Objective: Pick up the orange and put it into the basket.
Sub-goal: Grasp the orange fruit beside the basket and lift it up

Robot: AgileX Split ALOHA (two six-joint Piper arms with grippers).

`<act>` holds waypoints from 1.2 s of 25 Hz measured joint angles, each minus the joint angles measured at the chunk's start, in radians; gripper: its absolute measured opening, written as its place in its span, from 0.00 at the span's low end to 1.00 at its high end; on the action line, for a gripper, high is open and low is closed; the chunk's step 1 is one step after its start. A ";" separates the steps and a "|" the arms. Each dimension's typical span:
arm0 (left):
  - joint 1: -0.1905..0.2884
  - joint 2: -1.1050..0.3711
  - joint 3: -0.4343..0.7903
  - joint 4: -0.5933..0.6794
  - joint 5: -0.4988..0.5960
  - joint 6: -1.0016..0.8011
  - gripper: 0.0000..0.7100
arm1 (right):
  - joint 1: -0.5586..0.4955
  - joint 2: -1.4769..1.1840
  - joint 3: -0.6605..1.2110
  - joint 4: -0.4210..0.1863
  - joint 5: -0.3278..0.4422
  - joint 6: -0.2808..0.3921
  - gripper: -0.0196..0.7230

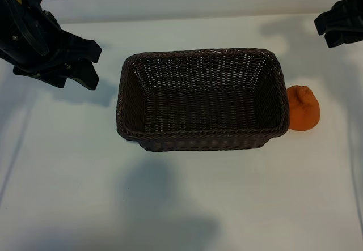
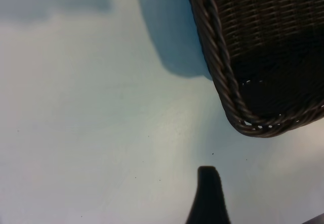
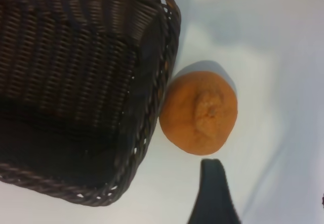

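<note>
At the far left of the exterior view, the left gripper is seen raised above the white table, well apart from the basket, with its jaws spread wide and nothing held between them. In the left wrist view one dark fingertip is shown over bare table, and a rounded corner of the basket is seen nearby, not touched. The dark brown woven basket is placed in the middle of the table, upright, and nothing is seen inside it. Just beside the basket's right end, on the table, the orange is found, resting against or almost against the braided rim; whether the two touch cannot be told. In the right wrist view the orange is shown with its puckered knob facing the camera, a dark fingertip near it but apart. At the upper right, the right gripper is held above the table, away from the orange, its jaws parted and empty.
</note>
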 joint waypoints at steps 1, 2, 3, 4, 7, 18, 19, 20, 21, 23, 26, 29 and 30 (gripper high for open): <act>0.000 0.000 0.000 0.000 0.000 0.000 0.81 | 0.000 0.010 0.000 -0.001 0.000 -0.001 0.68; 0.000 0.000 0.000 0.000 0.000 0.000 0.81 | 0.000 0.022 0.000 -0.001 0.000 -0.001 0.68; 0.000 0.000 0.000 0.000 0.000 0.001 0.81 | 0.000 0.041 0.000 -0.001 0.001 -0.001 0.68; 0.000 0.000 0.000 0.000 0.000 0.001 0.81 | 0.000 0.063 0.000 -0.001 0.003 -0.001 0.68; 0.000 0.000 0.000 0.000 0.000 0.001 0.81 | 0.000 0.128 0.000 -0.001 0.002 -0.001 0.68; 0.000 0.000 0.000 0.004 0.000 0.001 0.81 | 0.000 0.248 0.016 -0.044 -0.064 -0.004 0.68; 0.000 0.000 0.000 0.004 0.000 0.001 0.81 | 0.000 0.251 0.028 -0.045 -0.076 -0.005 0.68; 0.000 0.000 0.000 0.005 0.000 0.001 0.81 | 0.000 0.251 0.047 -0.045 -0.090 -0.005 0.68; 0.000 0.000 0.000 0.005 0.000 0.001 0.81 | 0.000 0.253 0.069 -0.045 -0.105 -0.005 0.68; 0.000 0.000 0.000 0.005 0.000 0.001 0.81 | 0.000 0.253 0.107 -0.045 -0.137 -0.005 0.68; 0.000 0.000 0.000 0.005 0.000 0.001 0.81 | 0.000 0.253 0.151 -0.040 -0.193 -0.005 0.68; 0.000 0.000 0.000 0.016 0.000 0.001 0.81 | 0.000 0.254 0.165 -0.020 -0.229 -0.005 0.68; 0.000 0.000 0.000 0.018 0.000 0.001 0.81 | 0.000 0.254 0.167 -0.012 -0.237 -0.005 0.68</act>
